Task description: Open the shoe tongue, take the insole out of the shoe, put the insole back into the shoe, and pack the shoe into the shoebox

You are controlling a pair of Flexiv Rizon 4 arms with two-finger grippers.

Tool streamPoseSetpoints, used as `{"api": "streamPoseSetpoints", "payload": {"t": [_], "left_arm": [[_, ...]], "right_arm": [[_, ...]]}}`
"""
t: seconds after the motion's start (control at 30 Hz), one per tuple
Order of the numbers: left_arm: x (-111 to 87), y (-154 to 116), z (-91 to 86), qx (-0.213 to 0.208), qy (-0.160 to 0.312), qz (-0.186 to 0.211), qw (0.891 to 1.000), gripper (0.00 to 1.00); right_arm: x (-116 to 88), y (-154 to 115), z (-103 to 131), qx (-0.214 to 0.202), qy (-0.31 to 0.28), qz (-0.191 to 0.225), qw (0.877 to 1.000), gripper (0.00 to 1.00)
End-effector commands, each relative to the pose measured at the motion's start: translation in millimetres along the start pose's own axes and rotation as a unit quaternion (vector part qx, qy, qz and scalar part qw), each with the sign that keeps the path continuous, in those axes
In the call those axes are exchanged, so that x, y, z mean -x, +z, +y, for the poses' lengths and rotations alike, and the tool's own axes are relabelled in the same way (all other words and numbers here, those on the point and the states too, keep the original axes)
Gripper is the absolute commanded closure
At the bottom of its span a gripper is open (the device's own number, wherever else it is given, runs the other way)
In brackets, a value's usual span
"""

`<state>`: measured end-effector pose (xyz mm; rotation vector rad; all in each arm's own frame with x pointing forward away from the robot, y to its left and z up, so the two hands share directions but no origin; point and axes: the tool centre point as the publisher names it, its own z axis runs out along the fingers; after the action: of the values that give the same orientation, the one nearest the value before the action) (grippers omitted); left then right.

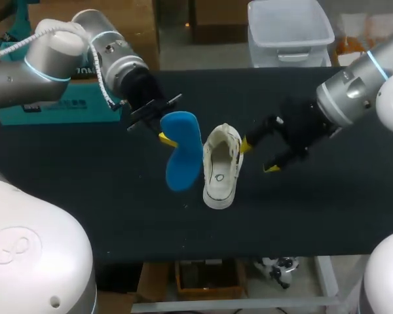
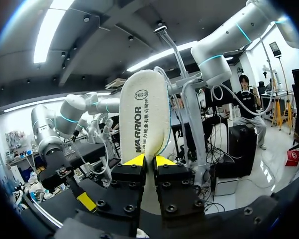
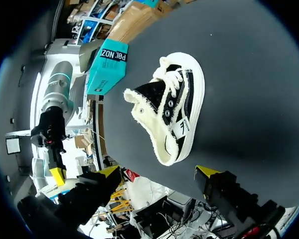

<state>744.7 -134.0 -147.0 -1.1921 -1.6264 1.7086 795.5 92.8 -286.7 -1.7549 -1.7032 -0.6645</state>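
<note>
A cream and black sneaker lies in the middle of the black table, its opening facing up in the head view. My left gripper is shut on the middle of the insole, which hangs blue side up just left of the shoe. In the left wrist view the insole shows its cream printed side, rising from between the yellow tips of the left gripper. My right gripper stands open just right of the shoe. Ahead of that open right gripper the sneaker stands on its sole.
A teal box sits at the table's far left edge, behind my left arm, and the same teal box appears beyond the shoe in the right wrist view. Bare table lies in front of the shoe and to its right.
</note>
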Motion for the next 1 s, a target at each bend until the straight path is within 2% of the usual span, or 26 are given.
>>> {"api": "streamPoseSetpoints", "payload": {"t": [0.03,0.27,0.47,0.93,1.0], "left_arm": [[8.3,1,5.8,-0.032,0.004,0.032,0.999,1.00],[9.2,9,7.5,-0.037,0.007,0.048,0.998,1.00],[5.7,13,6.9,-0.041,0.014,0.055,0.998,1.00],[6.0,13,4.6,-0.041,0.018,0.075,0.996,1.00],[6.0,15,4.8,-0.035,0.021,0.078,0.996,1.00]], "right_arm": [[2,3,-4,-0.017,0.051,-0.003,0.999,0.00],[-11,-1,-13,-0.046,0.121,-0.024,0.991,0.00],[-25,-5,-17,-0.061,0.152,-0.033,0.986,0.00],[-25,-5,-17,-0.061,0.152,-0.033,0.986,0.00],[-27,-4,-17,-0.059,0.176,-0.005,0.983,0.00]]}}
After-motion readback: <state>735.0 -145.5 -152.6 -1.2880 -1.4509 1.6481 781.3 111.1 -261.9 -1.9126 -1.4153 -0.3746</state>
